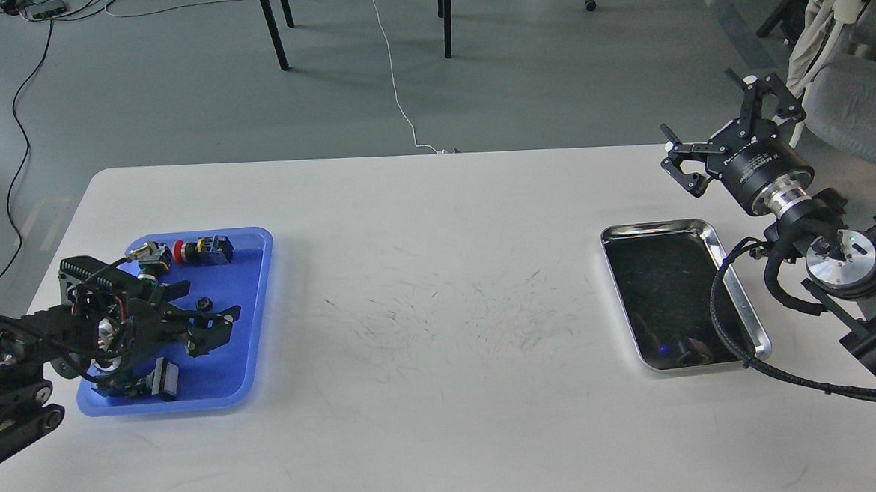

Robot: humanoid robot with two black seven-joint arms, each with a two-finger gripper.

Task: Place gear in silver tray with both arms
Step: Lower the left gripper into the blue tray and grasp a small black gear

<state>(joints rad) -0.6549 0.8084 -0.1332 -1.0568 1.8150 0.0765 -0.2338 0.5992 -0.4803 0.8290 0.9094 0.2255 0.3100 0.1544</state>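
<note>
Silver tray [741,301] flat on the white table [439,276], toward the right side, long axis running away from the robot, near end a little wider in view. Dark mirror bottom with only dim reflections in it and a small blue glint near the front edge. Black braided cable [720,314] from the right arm looped across the tray's right rim and near corner, covering part of the bottom.

Right gripper [725,137] raised beyond and to the right of the tray, over the table's far edge, fingers spread wide and holding nothing. Right arm's silver ring and a joint with a small green light just right of the tray.

Blue plastic tray [254,315] well apart on the left side of the table, with small parts inside: a red-capped button [181,250] by the far rim, a dark block [217,248] just beside it, a black-and-white piece [164,380] near the front rim. Gear not distinguishable among these parts; some too small or too covered to identify.

Left gripper [206,318] low over the blue tray, black fingers pointing right; whether parted or closed around something cannot be told against the dark clutter. Left arm cut off at the lower left edge and hiding the tray's left rim.

Bare table between the trays, marked by faint dark scuffs. Beyond the table, grey floor with cables, chair legs, and a chair [858,104] draped in pale cloth at far right.
</note>
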